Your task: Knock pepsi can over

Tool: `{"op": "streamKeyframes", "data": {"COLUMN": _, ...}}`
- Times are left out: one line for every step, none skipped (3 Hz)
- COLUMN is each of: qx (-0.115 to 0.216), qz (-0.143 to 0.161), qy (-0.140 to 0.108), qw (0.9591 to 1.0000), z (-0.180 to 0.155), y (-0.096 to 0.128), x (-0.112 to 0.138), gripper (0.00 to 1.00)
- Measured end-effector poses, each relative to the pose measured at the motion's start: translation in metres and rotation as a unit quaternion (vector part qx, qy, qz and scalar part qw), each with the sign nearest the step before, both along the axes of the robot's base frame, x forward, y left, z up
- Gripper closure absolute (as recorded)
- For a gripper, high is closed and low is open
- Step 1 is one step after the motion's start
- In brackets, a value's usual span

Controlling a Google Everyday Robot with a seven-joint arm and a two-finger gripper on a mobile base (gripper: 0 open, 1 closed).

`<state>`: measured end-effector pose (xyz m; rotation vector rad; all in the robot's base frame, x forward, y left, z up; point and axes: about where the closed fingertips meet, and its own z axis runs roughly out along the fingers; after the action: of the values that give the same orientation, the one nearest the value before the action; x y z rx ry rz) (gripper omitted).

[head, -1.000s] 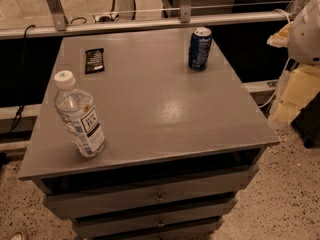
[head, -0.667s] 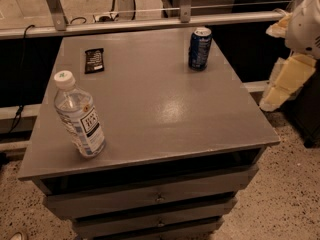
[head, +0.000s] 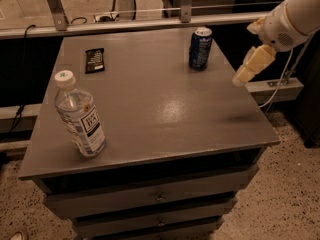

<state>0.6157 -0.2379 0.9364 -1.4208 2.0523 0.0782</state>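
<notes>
Hand (head: 244,73): cream-coloured, at the end of a white arm (head: 292,16) that enters from the upper right. It hangs over the right edge of the counter, pointing down and to the left. Open or closed: open. It holds nothing visible and touches nothing.

Small dark blue metal pepsi can with white lettering and a silver top (head: 200,48): upright on the far right part of the counter, to the left of the hand and clear of it, with a gap between the two.

Flat grey counter (head: 165,114): a square top over a stack of grey drawers (head: 160,198); a faint sheen near its middle.

Small flat black packet (head: 94,60): lies on the far left part of the counter, well apart from the can.

Clear plastic water bottle with a white cap and a label (head: 80,116): upright, leaning slightly in this view, near the front left corner, the thing farthest from the hand.

Behind the counter: a grey metal rail (head: 150,24) runs across. Below and to the right: speckled floor (head: 290,194).
</notes>
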Motion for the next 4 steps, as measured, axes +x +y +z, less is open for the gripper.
{"op": "streamKeyframes", "data": {"qx": 0.053, "qz": -0.001, "qy": -0.007, "qw": 0.9986, "z": -0.024, "y": 0.01, "x": 0.05, "gripper": 0.0}}
{"op": "streamKeyframes", "data": {"qx": 0.109, "qz": -0.002, "qy": -0.014, "qw": 0.994, "z": -0.039, "y": 0.026, "x": 0.087, "gripper": 0.0}}
{"op": "streamKeyframes", "data": {"qx": 0.18, "qz": 0.008, "qy": -0.012, "qw": 0.9835, "z": -0.05, "y": 0.057, "x": 0.111, "gripper": 0.0}}
{"op": "streamKeyframes", "data": {"qx": 0.223, "qz": 0.018, "qy": -0.007, "qw": 0.9746, "z": -0.053, "y": 0.075, "x": 0.118, "gripper": 0.0}}
